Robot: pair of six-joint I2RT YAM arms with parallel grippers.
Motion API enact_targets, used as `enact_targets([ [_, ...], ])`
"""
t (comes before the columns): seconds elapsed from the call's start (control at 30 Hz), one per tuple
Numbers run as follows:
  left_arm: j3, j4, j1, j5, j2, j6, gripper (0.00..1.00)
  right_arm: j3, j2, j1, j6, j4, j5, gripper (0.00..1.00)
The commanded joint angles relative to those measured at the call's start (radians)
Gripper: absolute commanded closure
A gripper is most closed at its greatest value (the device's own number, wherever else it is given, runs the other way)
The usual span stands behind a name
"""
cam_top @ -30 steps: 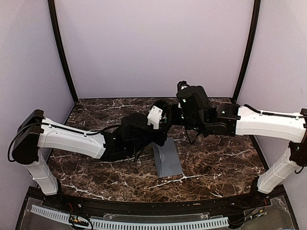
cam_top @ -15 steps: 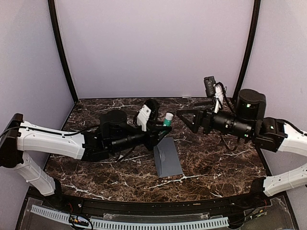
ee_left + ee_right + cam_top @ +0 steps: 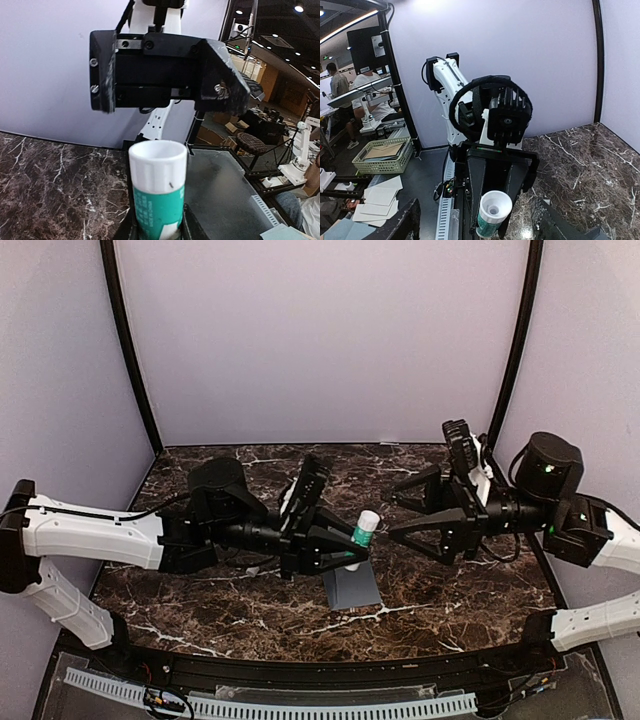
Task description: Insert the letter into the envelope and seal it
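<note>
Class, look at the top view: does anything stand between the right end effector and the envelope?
Partly: the left end effector, shut on the glue stick, overlaps the envelope at its far end. Its near part lies uncovered toward the right end effector.

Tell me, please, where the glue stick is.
Top view, centre: the glue stick is held in the left gripper, at the far end of the envelope.

The left pincer [image 3: 350, 548] is covering the far end of the envelope [image 3: 352, 588], and the base of the glue stick [image 3: 158, 195] is running off the left wrist view's bottom edge.
</note>
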Motion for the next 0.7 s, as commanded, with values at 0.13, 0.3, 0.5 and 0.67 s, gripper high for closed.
enact_targets([
  [0.13,0.062,0.081,0.002,0.182,0.034,-0.067,1.00,0.059,0.070,0.005,-0.014,0.048,-0.099,0.33],
  [0.3,0.068,0.077,0.002,0.173,0.046,-0.062,1.00,0.068,0.090,0.019,-0.013,0.056,-0.113,0.47],
  [0.5,0.068,0.081,0.002,0.166,0.046,-0.062,1.00,0.071,0.105,0.028,-0.012,0.055,-0.104,0.49],
  [0.67,0.069,0.082,0.002,0.163,0.042,-0.060,1.00,0.080,0.129,0.033,-0.010,0.049,-0.099,0.53],
])
